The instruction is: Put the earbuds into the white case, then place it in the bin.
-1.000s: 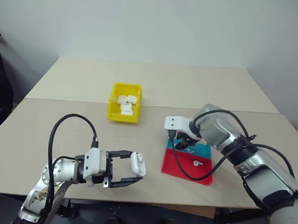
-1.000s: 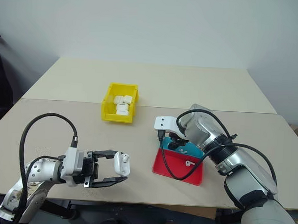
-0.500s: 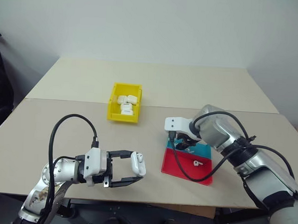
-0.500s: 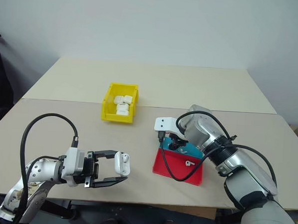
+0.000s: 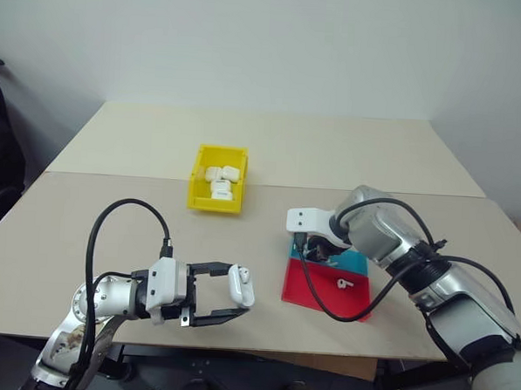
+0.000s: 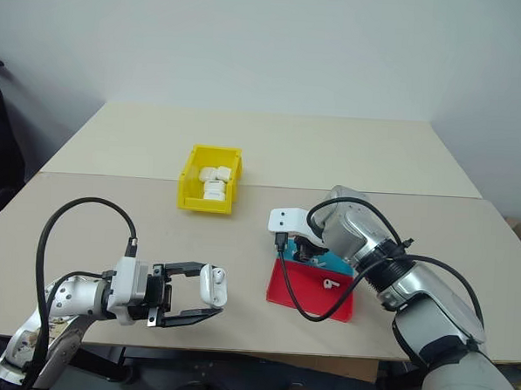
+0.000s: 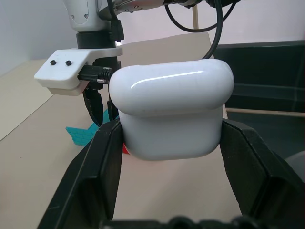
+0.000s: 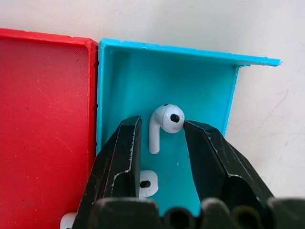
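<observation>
The right gripper (image 8: pixel 159 138) stood apart around a tiny, glossy, slippery earbud (image 8: pixel 163 123); better pinch its stem. The left gripper (image 7: pixel 167 138) was clamped on the white case (image 7: pixel 172 112).

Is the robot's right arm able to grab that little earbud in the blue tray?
Probably yes. The right end effector already straddles the earbud in the blue tray, one finger on each side, and the bud sits between them.
</observation>
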`<state>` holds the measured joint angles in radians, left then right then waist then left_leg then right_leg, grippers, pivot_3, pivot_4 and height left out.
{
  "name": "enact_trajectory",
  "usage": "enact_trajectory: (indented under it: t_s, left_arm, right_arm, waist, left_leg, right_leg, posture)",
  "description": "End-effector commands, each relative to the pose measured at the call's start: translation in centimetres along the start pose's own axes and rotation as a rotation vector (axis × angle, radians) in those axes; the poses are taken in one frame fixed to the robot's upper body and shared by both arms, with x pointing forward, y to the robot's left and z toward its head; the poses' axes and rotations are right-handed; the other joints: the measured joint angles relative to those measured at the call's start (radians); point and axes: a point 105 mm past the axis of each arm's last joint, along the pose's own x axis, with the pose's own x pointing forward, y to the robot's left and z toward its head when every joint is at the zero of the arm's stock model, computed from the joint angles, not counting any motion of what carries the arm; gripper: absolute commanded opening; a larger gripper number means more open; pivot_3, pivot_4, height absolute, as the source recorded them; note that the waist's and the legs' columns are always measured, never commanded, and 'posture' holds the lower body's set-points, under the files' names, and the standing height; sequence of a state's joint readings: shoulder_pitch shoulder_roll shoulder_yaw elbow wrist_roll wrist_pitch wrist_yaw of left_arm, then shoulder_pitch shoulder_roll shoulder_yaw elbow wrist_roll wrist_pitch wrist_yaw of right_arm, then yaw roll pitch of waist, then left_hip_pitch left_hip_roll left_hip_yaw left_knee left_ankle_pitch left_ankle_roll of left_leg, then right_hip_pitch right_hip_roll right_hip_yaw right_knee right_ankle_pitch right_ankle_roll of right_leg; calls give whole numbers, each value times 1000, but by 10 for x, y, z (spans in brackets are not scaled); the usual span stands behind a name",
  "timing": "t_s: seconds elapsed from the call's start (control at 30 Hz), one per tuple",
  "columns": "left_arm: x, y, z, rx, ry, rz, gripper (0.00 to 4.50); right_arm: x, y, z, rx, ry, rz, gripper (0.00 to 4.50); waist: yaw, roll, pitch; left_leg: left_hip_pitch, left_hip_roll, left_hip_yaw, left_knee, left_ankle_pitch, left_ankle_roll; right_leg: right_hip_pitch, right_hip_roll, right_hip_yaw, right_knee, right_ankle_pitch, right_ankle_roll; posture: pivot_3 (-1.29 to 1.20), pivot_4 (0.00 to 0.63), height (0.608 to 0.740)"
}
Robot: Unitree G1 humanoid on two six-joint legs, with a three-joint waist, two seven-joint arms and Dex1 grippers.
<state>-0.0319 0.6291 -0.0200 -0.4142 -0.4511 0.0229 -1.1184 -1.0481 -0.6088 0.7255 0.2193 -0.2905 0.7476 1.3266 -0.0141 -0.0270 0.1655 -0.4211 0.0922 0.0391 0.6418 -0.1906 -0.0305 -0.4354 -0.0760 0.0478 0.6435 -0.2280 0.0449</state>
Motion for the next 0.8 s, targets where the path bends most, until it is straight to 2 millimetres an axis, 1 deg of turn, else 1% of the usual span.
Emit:
enact_trajectory:
  t_s: [0.03, 0.3, 0.6, 0.8]
  left_arm:
    - [-1, 2, 5, 35, -1, 3, 2780]
    - [-1, 4, 6, 41, -6, 7, 2780]
    - [0, 5, 6, 44, -7, 5, 2780]
    - [0, 5, 5, 45, -7, 2, 2780]
  right_arm:
    - [-9, -6, 6, -12, -35, -35, 1751]
    - [-8, -10, 9, -13, -40, -58, 1751]
    - [-6, -8, 7, -25, -26, -47, 1751]
    - [-5, -10, 3, -22, -2, -60, 1751]
  waist:
    - [0, 0, 0]
    - [-1, 0, 0]
    - [0, 0, 0]
    - [0, 0, 0]
  left_leg:
    - [0, 0, 0, 0, 0, 0]
    - [0, 0, 0, 0, 0, 0]
    - [0, 0, 0, 0, 0, 0]
    - [0, 0, 0, 0, 0, 0]
  right_leg:
    - [0, 0, 0, 0, 0, 0]
    - [0, 0, 0, 0, 0, 0]
    - [0, 0, 0, 0, 0, 0]
    - [0, 0, 0, 0, 0, 0]
  posture:
    - [0, 150, 740]
    - [0, 150, 740]
    - [0, 150, 740]
    - [0, 150, 740]
